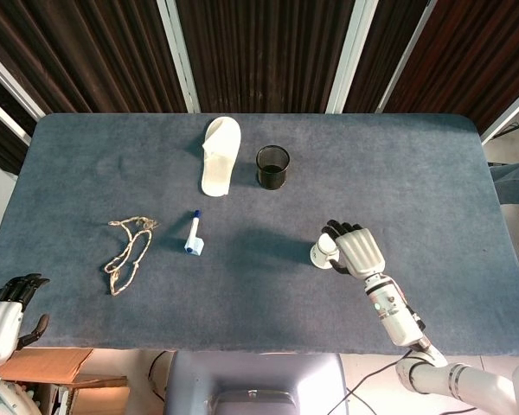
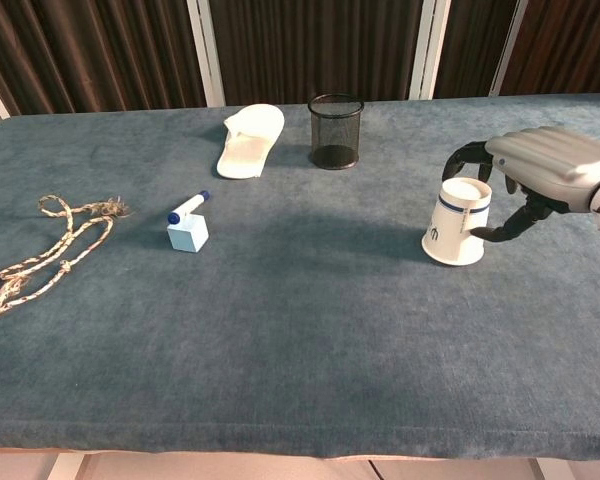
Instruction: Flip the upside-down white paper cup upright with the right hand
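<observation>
The white paper cup (image 2: pixel 457 225) with a blue band stands upside-down on the right side of the table; the head view shows this cup (image 1: pixel 323 252) half covered by the hand. My right hand (image 2: pixel 545 170) wraps it from the right: dark fingers curl over its far side and the thumb presses its near side. From above, the right hand (image 1: pixel 356 251) sits right against the cup. At the table's front-left corner my left hand (image 1: pixel 2 316) holds nothing, fingers apart.
A white slipper (image 1: pixel 220 154) and a black mesh pen holder (image 1: pixel 272 167) stand at the back middle. A marker on a blue block (image 1: pixel 195 235) and a tangled rope (image 1: pixel 128 251) lie to the left. The blue-grey table's (image 1: pixel 432 156) front edge is close behind my right wrist.
</observation>
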Robot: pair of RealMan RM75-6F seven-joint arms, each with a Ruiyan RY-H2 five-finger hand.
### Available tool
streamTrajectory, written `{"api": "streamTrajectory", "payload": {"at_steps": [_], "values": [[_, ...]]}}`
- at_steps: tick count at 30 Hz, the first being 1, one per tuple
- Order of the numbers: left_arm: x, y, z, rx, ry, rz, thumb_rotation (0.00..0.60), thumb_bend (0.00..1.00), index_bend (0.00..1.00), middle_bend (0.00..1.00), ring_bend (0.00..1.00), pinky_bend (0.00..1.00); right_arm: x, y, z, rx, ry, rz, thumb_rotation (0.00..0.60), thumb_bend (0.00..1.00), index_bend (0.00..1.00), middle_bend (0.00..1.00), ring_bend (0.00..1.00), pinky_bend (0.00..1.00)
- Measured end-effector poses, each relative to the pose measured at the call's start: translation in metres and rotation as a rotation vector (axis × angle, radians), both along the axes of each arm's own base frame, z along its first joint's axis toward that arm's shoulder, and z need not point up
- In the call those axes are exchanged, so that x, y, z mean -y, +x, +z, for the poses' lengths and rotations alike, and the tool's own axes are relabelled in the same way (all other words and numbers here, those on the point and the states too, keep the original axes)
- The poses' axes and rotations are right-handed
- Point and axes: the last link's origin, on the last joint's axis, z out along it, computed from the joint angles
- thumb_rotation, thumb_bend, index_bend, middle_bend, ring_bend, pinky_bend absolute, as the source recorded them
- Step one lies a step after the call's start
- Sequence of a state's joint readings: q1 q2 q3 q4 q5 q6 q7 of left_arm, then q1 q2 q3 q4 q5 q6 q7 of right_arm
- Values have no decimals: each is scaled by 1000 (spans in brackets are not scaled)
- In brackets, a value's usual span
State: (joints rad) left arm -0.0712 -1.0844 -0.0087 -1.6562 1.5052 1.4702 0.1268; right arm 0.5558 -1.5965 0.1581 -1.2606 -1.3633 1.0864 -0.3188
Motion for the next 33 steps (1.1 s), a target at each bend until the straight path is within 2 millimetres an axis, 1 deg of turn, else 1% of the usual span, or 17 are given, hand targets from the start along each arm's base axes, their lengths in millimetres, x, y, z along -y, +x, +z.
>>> {"api": "streamTrajectory", "payload": {"at_steps": [4, 6, 8, 12, 15, 19, 25, 29, 33], "values": [[0, 0, -1, -2, -7, 1, 600, 350, 248, 192, 180, 331, 1, -2, 0, 1, 7, -2, 600, 715, 532, 418, 459, 637], [0, 0, -1, -1, -6, 1, 600, 350, 248, 193, 181, 331, 1, -3, 1, 1, 5, 2, 600, 802, 589, 464, 503, 667], [0, 0, 0, 0, -3, 0, 600, 349, 247, 193, 181, 331, 1, -5, 2, -1, -1, 7, 600, 836, 629, 493, 529, 682], [0, 1, 0, -1, -4, -2, 600, 350, 248, 193, 181, 331, -1, -6, 3, 29, -11, 14, 600, 843, 650, 511, 541, 688], [1, 1, -1, -2, -5, -1, 600, 349, 247, 193, 181, 331, -2, -6, 6, 90, -19, 22, 600, 843, 650, 511, 541, 689], [1, 1, -1, -5, -3, -1, 600, 349, 247, 192, 181, 331, -3, -9, 9, 207, -21, 27, 600, 843, 650, 511, 541, 687], [1, 2, -4, -14, -18, -2, 600, 350, 261, 193, 181, 331, -4, -22, 11, 394, -7, 29, 600, 842, 644, 512, 541, 687], [1, 3, -6, -21, -25, -4, 600, 350, 264, 193, 182, 332, -6, -31, 7, 512, 37, 16, 600, 841, 589, 511, 501, 658], [1, 3, -5, -21, -22, -2, 600, 349, 264, 193, 182, 332, -6, -44, -1, 554, 106, -10, 600, 840, 550, 510, 466, 625]]}}
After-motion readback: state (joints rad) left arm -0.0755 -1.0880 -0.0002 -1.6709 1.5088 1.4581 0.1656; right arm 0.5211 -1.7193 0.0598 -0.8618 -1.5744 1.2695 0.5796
